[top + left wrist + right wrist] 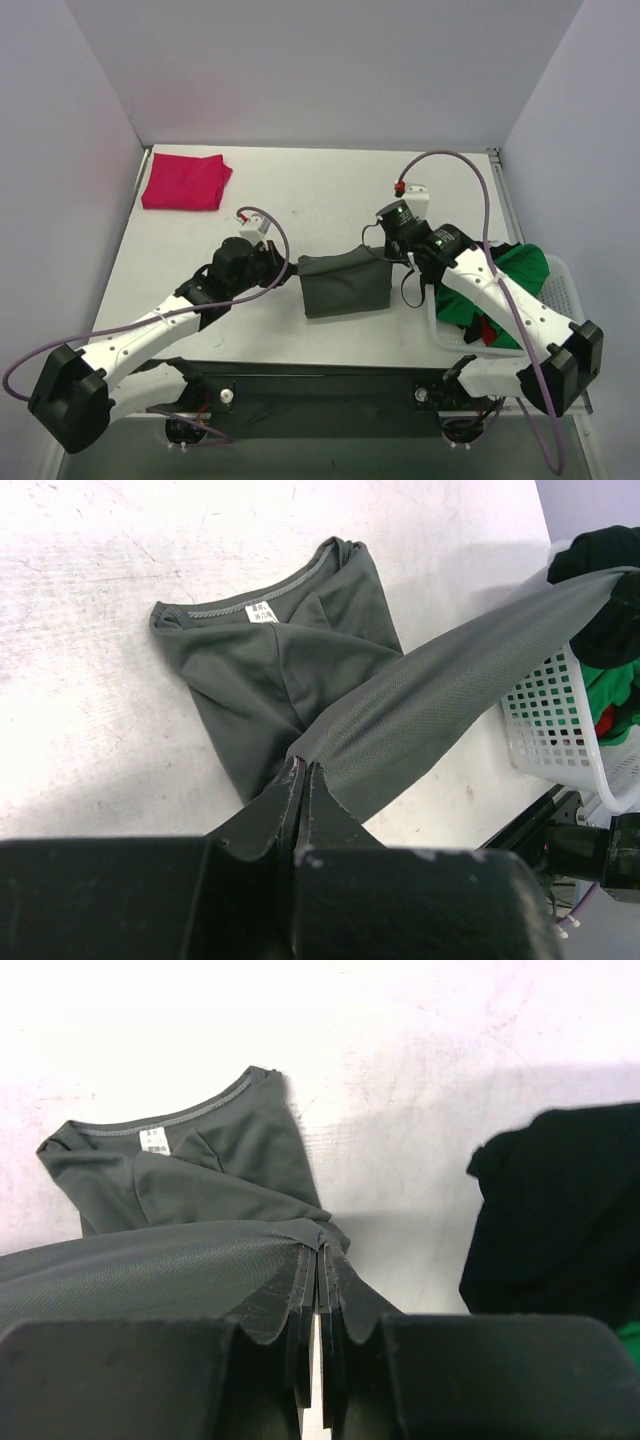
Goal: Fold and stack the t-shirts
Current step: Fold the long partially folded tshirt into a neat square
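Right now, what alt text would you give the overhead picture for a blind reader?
Two white robot arms, jaws shut, hold a grey-green t-shirt stretched between them at centre. A folded magenta t-shirt lies at the far left corner; a white basket on the right holds a green t-shirt.

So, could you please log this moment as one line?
left gripper: shut on grey shirt | right gripper: same | red shirt: folded, far left
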Available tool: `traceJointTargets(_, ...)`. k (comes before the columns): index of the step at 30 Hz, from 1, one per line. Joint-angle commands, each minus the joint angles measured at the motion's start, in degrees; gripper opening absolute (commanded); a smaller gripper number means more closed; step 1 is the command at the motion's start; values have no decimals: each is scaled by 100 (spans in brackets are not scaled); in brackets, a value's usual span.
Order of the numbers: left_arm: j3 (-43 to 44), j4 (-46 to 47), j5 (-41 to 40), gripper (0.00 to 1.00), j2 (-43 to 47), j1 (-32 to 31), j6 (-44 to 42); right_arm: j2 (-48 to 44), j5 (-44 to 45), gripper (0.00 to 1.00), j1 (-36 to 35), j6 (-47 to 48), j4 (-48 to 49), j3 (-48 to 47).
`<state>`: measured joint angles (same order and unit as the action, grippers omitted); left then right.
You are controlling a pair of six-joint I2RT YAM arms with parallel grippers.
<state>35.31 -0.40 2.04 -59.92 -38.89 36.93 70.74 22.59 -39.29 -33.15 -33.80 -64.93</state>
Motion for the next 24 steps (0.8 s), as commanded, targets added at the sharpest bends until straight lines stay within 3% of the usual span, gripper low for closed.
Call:
traceJointTargets(1, 143, 706, 638, 0, -405, 382, -142, 552, -96, 0, 474, 528, 136, -318)
traceJointTargets(10, 564, 1525, 1175, 0, -2004, 1058, -107, 2258, -527, 0, 1081, 862, 550, -986)
traceJointTargets(24, 1697, 1974, 1782, 2, -3991, 1666, -133, 3682, -852, 0, 1555, 994, 594, -1830)
